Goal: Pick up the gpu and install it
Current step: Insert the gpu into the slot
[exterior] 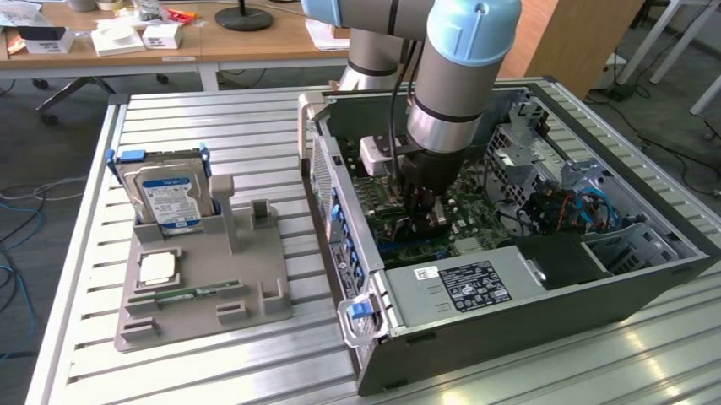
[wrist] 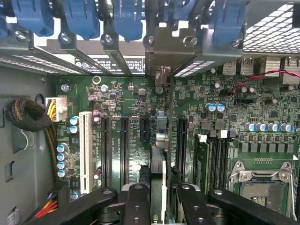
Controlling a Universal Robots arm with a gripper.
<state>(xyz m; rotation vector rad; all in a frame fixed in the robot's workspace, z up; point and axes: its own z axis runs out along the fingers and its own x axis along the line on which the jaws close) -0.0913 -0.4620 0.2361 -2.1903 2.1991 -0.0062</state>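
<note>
The arm is down inside the open computer case (exterior: 529,278), and the gripper (wrist: 158,197) is clamped on the gpu (wrist: 158,164), which stands edge-on between its black fingers (wrist: 136,201). The card sits upright over the green motherboard (wrist: 243,122), in line with the black expansion slots (wrist: 124,145), its silver bracket (wrist: 173,47) up against the case's rear slot openings under the blue latches (wrist: 84,18). Out on the metal table (exterior: 225,110), the hard drive (exterior: 167,198) stands in its grey holder (exterior: 203,295).

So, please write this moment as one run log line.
arm: inside computer case | fingers: shut on gpu | gpu: edge-on above motherboard slots | hard drive: in stand
</note>
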